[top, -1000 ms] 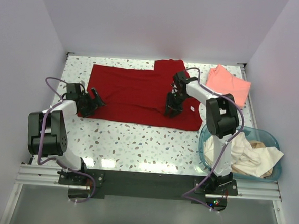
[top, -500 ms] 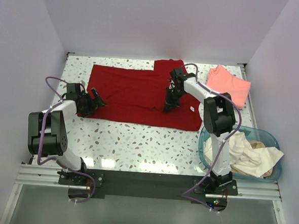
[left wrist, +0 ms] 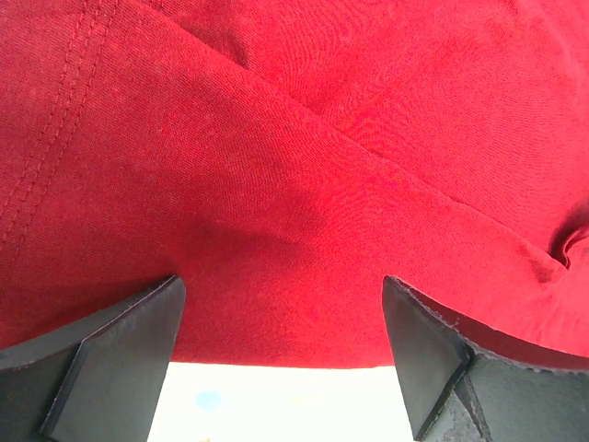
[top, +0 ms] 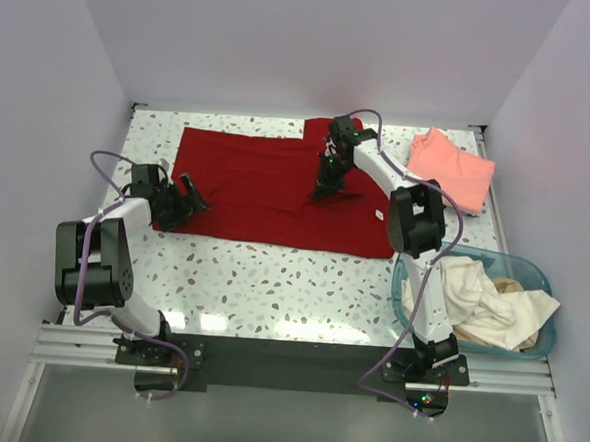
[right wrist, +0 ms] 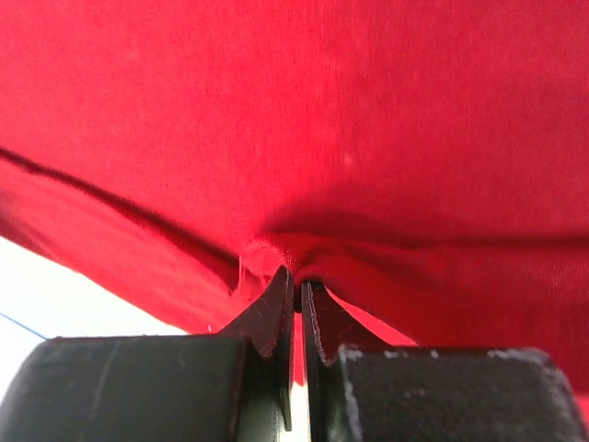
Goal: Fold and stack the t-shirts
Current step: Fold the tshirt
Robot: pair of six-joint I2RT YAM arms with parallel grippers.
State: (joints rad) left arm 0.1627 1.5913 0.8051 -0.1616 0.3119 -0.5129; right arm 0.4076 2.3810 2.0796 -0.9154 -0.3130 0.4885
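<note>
Speckled white table [top: 271, 280], boxed on three sides by plain pale walls [top: 306, 41]; lighting even, arm bases bolted at the 6 o'clock edge.

- Right gripper [right wrist: 297, 285]: clenched, jaws pressed nearly together on a small raised pinch of the dark red shirt [top: 247, 183]. The cloth is seen gathered into a pucker right at the fingertips. Position noted at about 1 o'clock of the table centre, on the shirt's right half.
- Left gripper [top: 190, 193]: released, jaws spread wide, nothing held. It is set at the shirt's left edge, at 9 o'clock, with cloth just ahead of the fingertips.
- Dark red shirt: spread flat across the far half of the table, its near side already folded over.
- Pink shirt [top: 449, 165]: laid at 2 o'clock, just beside the red one.
- Cream shirts [top: 480, 302]: heaped in the basket [top: 533, 264] at 4 o'clock.

Risks, as judged:
- The pinch is shallow; it could be lost if the cloth is pulled hard or lifted fast.
- With only one side gripped, the shirt would likely be dragged and bunched rather than folded cleanly.
- The pink shirt could be disturbed if the red cloth is swept toward 2 o'clock.
</note>
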